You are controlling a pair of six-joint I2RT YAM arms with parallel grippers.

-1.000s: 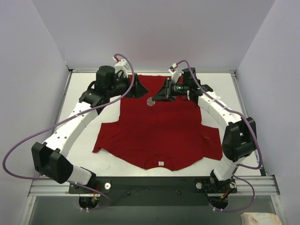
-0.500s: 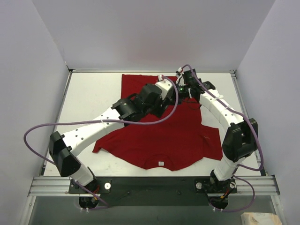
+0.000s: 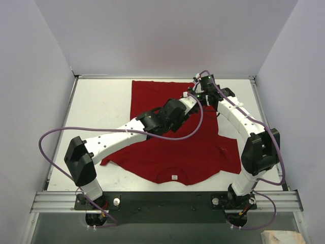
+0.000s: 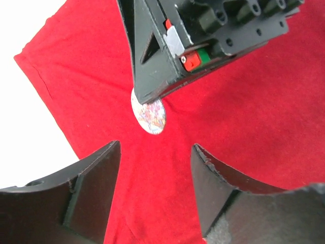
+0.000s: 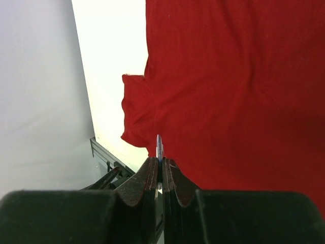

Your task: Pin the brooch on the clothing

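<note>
The red T-shirt [image 3: 172, 147] lies flat on the white table, its collar with a small white label [image 3: 174, 177] towards the arms. My right gripper [image 5: 159, 161] is shut on the brooch [image 5: 159, 146], a small round badge seen edge-on there, held well above the shirt's far right part. In the left wrist view the brooch [image 4: 148, 114] shows its patterned face below the right gripper's finger [image 4: 152, 66]. My left gripper [image 4: 155, 150] is open and empty, its jaws wide apart just short of the brooch. In the top view both grippers meet over the shirt [image 3: 193, 100].
The left arm [image 3: 127, 134] stretches diagonally across the shirt from the front left. Grey walls close in the table [image 3: 96, 101] at the back and sides. A metal rail [image 3: 162, 201] runs along the front edge. Purple cables loop off both arms.
My left arm shifted a little and came lower over the shirt, near the right gripper. My right gripper drew back right with the brooch still held.
</note>
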